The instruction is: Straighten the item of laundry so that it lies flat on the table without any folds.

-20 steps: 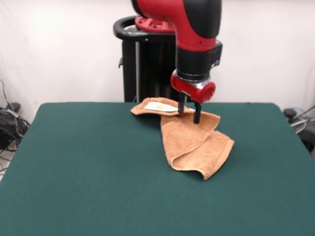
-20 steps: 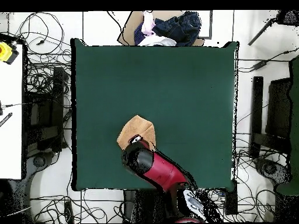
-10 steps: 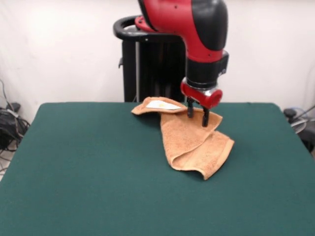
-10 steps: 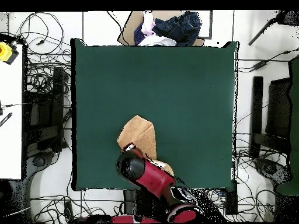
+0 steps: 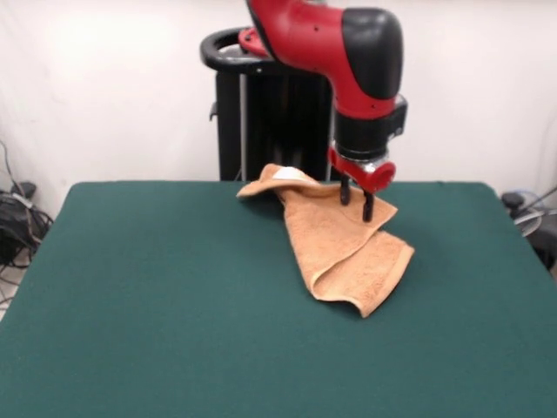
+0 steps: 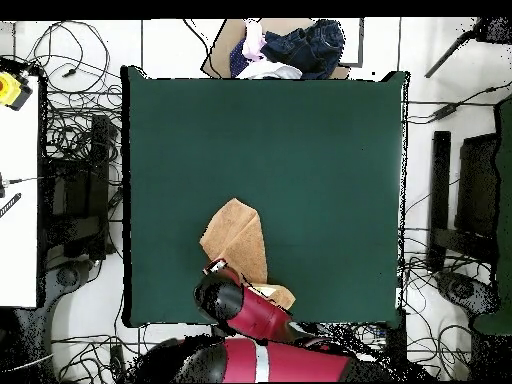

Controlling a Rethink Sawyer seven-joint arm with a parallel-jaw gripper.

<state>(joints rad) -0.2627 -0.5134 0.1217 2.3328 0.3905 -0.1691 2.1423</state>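
The orange-tan towel (image 5: 348, 248) lies crumpled and folded over itself near the far side of the green table (image 5: 174, 305). Its far-left flap is humped up, with a bit of the white label (image 5: 290, 174) showing. My gripper (image 5: 357, 199) stands on the towel's far edge and is open. In the overhead view the towel (image 6: 238, 235) lies near the table's (image 6: 320, 130) bottom edge. Part of it shows beside the red arm (image 6: 240, 305), which hides the gripper.
The black pedestal (image 5: 261, 104) stands just behind the table's far edge. In the overhead view a pile of clothes (image 6: 285, 48) lies past the table's top edge. Cables cover the floor all round, and a white bench (image 6: 18, 190) stands at the left.
The gripper has moved right and towards the pedestal with the towel's far edge. The far-left flap has humped up and shifted right, and the label is mostly folded under.
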